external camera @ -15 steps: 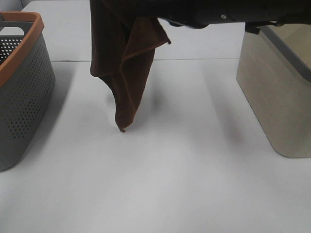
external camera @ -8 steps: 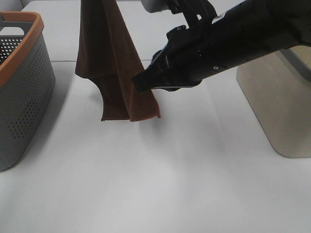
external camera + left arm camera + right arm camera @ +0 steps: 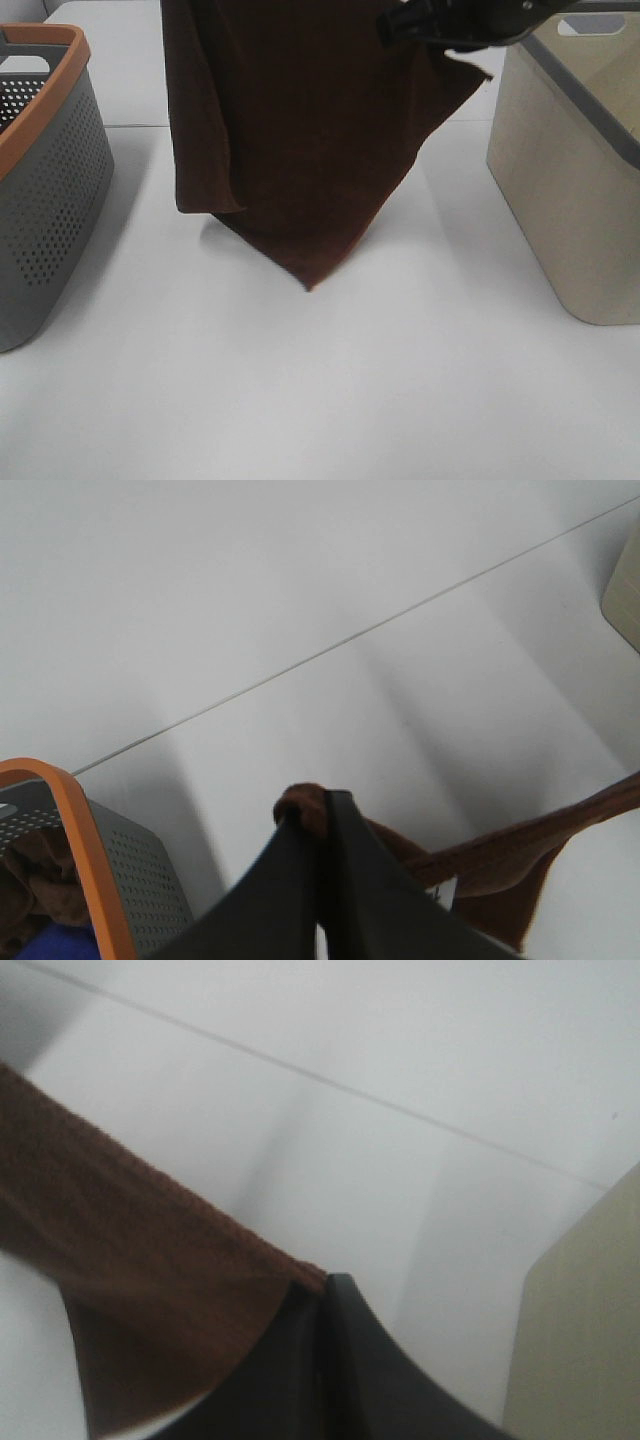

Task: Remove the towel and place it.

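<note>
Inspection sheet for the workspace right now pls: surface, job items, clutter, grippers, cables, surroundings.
Surface: white table, with a seam across it behind the towel.
Job's things: dark brown towel hangs spread between both grippers over the table. Its lowest corner is near the surface; contact cannot be told.
Clutter: grey basket with an orange rim on the left, holding brown cloth and a blue item; beige basket on the right.
Grippers: left gripper fingers shut on a towel corner; right gripper fingers shut on the towel's edge.
Cables: nothing seen.
Surroundings: nothing seen beyond the table.
</note>
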`<action>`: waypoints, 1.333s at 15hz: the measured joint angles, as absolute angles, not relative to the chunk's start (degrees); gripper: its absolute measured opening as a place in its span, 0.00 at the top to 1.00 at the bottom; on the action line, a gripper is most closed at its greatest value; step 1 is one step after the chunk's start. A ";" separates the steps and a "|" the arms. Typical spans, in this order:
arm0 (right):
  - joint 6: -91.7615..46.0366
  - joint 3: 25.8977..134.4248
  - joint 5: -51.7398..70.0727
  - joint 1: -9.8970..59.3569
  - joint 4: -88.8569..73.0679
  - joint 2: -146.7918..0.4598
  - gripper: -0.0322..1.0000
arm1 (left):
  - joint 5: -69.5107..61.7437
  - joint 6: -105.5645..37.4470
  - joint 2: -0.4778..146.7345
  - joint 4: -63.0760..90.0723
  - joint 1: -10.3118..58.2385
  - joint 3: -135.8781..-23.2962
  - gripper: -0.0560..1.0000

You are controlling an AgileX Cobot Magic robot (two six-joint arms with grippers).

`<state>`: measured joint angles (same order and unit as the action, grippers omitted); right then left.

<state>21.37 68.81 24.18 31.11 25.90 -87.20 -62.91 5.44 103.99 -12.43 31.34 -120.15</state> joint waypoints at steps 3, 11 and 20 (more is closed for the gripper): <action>17.70 75.86 22.46 25.90 26.18 -89.73 0.97 | -57.24 5.44 106.00 -14.95 31.51 -120.15 0.95; 14.95 96.89 11.63 20.28 32.60 -108.35 0.97 | -25.50 5.44 118.54 -24.18 23.66 -120.15 0.95; 13.01 99.69 28.30 20.05 20.11 -115.22 0.97 | -43.09 5.21 125.76 -18.74 25.38 -120.15 0.95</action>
<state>13.01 99.69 28.30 20.05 20.11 -115.22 -43.09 5.21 125.76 -18.74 25.38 -120.15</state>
